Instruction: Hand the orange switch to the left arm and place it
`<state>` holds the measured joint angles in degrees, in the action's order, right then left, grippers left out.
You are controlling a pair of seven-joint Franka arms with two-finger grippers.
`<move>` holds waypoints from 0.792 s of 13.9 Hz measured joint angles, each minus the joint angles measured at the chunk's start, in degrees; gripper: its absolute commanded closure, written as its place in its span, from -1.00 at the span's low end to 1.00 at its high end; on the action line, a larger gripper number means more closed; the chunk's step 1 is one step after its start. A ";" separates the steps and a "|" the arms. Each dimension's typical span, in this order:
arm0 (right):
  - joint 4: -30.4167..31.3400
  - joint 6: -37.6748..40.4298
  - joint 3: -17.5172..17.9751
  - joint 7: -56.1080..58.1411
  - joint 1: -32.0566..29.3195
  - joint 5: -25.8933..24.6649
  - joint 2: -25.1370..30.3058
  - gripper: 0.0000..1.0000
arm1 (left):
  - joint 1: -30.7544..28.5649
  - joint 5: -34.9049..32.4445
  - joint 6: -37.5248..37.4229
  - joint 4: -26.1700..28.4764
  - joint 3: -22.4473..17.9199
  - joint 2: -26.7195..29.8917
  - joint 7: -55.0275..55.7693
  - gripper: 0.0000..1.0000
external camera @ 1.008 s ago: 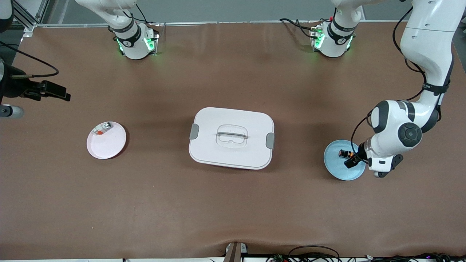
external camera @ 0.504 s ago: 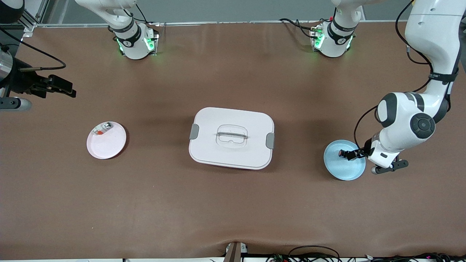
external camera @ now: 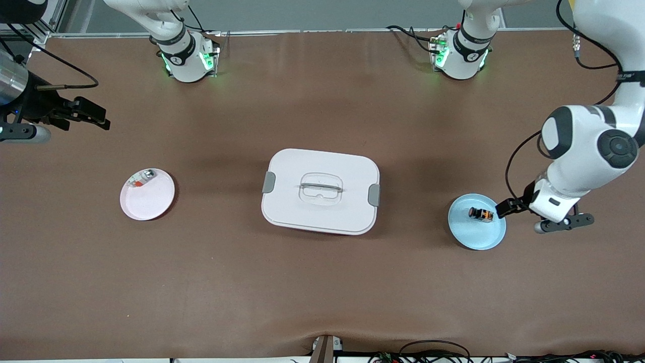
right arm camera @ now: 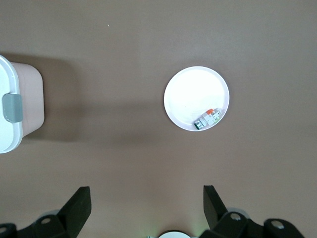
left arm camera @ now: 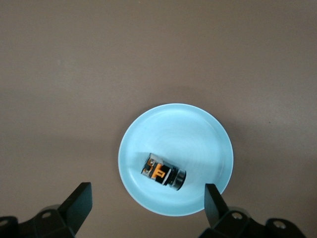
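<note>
The orange switch (external camera: pixel 482 214) (left arm camera: pixel 163 172), a tiny black block with an orange and white face, lies on its side on a blue plate (external camera: pixel 473 234) (left arm camera: pixel 198 134) toward the left arm's end of the table. My left gripper (external camera: pixel 509 207) (left arm camera: pixel 147 201) hangs open over that plate's rim, apart from the switch, nothing between its fingers. The white box (external camera: pixel 320 190) (right arm camera: pixel 12 106) with grey latches sits mid-table. My right gripper (external camera: pixel 93 117) (right arm camera: pixel 146 203) hangs open and empty over bare table at the right arm's end.
A pink plate (external camera: pixel 148 201) (right arm camera: pixel 190 94) lies toward the right arm's end, with a small silver-and-clear piece with a red bit (external camera: pixel 141 178) (right arm camera: pixel 208 119) at its rim. Brown table surface (external camera: pixel 322 282) surrounds the box and both plates.
The left arm has risen and drawn back toward its end of the table, uncovering the switch on the blue plate. The right gripper has drifted slightly toward the bases.
</note>
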<state>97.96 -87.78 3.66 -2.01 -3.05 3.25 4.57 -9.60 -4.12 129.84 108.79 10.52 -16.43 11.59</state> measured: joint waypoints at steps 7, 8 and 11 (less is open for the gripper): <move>6.57 -3.88 -0.17 -0.01 -0.01 0.00 4.56 -1.00 | -0.78 0.00 -10.13 -4.16 -0.08 5.92 -3.91 -1.00; 6.58 -4.05 -0.33 -0.01 -0.03 0.00 4.60 -1.00 | -0.78 0.00 -10.68 -4.21 0.01 6.76 -3.91 -1.00; 6.58 -4.49 -0.73 -0.01 -0.23 0.00 4.65 -1.00 | -0.71 0.00 -13.42 -5.97 0.36 8.45 -3.91 -1.00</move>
<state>104.54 -92.27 2.93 -2.02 -3.28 3.25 9.22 -10.31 -4.12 116.42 102.82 10.88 -7.98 7.68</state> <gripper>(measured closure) 0.000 0.000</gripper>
